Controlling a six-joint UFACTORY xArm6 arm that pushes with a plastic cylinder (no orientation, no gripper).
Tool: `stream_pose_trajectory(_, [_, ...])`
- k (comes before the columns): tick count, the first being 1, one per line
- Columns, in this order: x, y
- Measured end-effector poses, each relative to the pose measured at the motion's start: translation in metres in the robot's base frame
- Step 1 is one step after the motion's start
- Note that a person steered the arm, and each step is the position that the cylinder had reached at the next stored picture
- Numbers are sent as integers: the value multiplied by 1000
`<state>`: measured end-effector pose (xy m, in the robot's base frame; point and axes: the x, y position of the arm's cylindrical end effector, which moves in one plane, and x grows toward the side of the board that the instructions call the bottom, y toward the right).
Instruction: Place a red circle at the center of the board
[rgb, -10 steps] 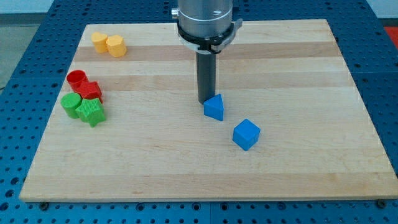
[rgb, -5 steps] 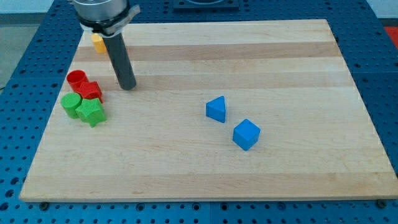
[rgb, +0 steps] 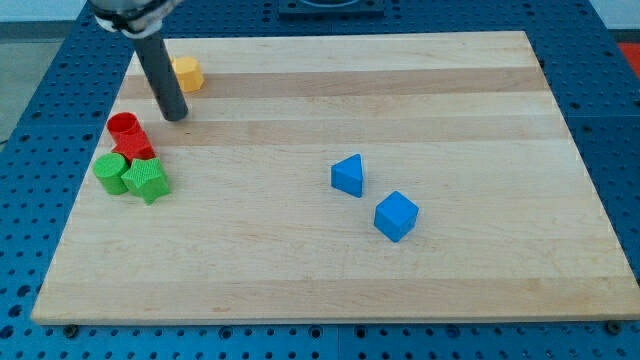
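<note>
The red circle (rgb: 124, 127) is a short red cylinder at the view's left side of the wooden board (rgb: 330, 230). A second red block (rgb: 139, 146) touches it on its lower right. My tip (rgb: 175, 116) stands on the board just right of and slightly above the red circle, a small gap apart. The rod rises toward the view's top left and hides part of a yellow block.
A yellow block (rgb: 186, 73) sits right of the rod near the top left. Two green blocks (rgb: 111, 167) (rgb: 147, 180) lie just below the red ones. A blue triangle (rgb: 348, 175) and a blue cube (rgb: 396, 216) sit right of the board's middle.
My tip has moved from beside the blue triangle across the board to the left, and now stands close to the red circle. A few blocks have shifted slightly.
</note>
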<state>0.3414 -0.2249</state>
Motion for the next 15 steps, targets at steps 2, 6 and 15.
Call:
stream_pose_trajectory(2, [4,-69])
stream_pose_trajectory(6, [18,17])
stream_pose_trajectory(15, [135,44])
